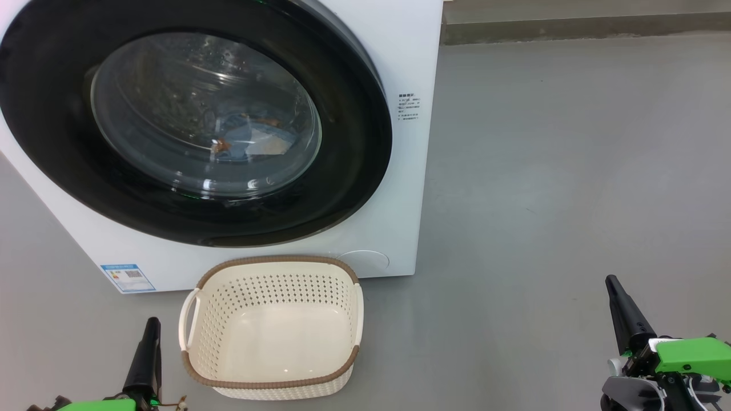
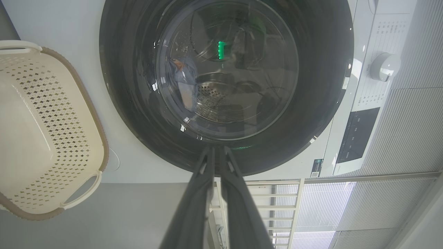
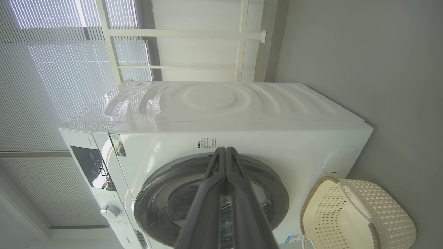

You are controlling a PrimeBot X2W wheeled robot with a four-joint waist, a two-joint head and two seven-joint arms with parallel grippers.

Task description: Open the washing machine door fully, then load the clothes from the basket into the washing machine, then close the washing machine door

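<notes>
The washing machine (image 1: 400, 57) stands white in front of me, and its black-rimmed washing machine door (image 1: 354, 142) lies flat against the front, closed. Behind the glass lie the clothes (image 1: 254, 137), light blue and cream with orange spots; the left wrist view shows the clothes (image 2: 185, 76) too. The cream basket (image 1: 274, 297) sits on the floor against the machine's base with nothing in it. My left gripper (image 1: 151, 325) is shut at the lower left, just left of the basket. My right gripper (image 1: 612, 281) is shut at the lower right, well away from both. Neither holds anything.
Grey floor (image 1: 571, 171) stretches open to the right of the machine. A blue label sticker (image 1: 127, 278) and a round cover (image 1: 365, 260) mark the machine's lower front. Its control panel (image 2: 356, 135) and knob (image 2: 384, 65) are at the top. Window blinds (image 3: 52, 52) stand behind.
</notes>
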